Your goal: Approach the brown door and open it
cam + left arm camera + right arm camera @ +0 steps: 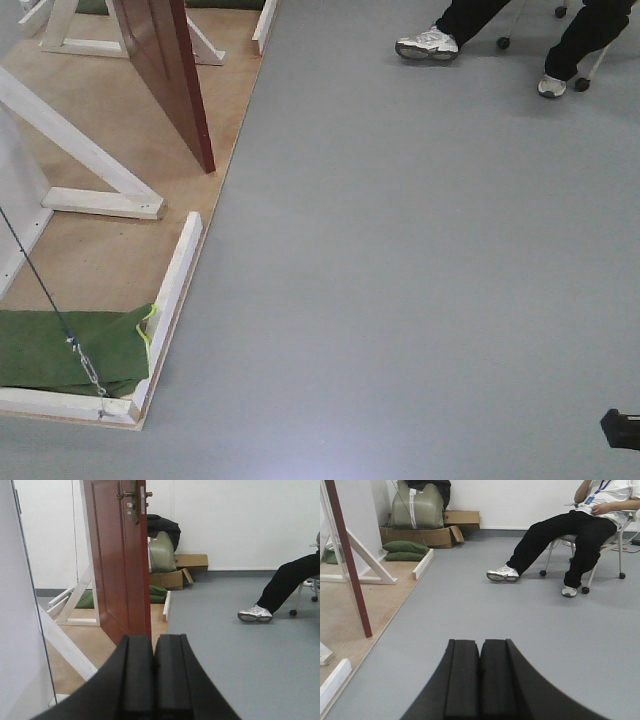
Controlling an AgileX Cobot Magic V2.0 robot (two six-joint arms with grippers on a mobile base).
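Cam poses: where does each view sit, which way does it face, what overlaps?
Exterior front-facing: raised, tilted down at grey floor; foot of the brown door upper left; dark part, likely robot, lower right.
Left wrist: low, level, over the shut left hand, facing the door edge and brass lever handle.
Right wrist: low, level, over the shut right hand, facing the seated person.
Shared: all three show the door and the person's white shoe.

Seated person (560,530), cardboard boxes (462,517) (green sandbags (405,550) beside them).
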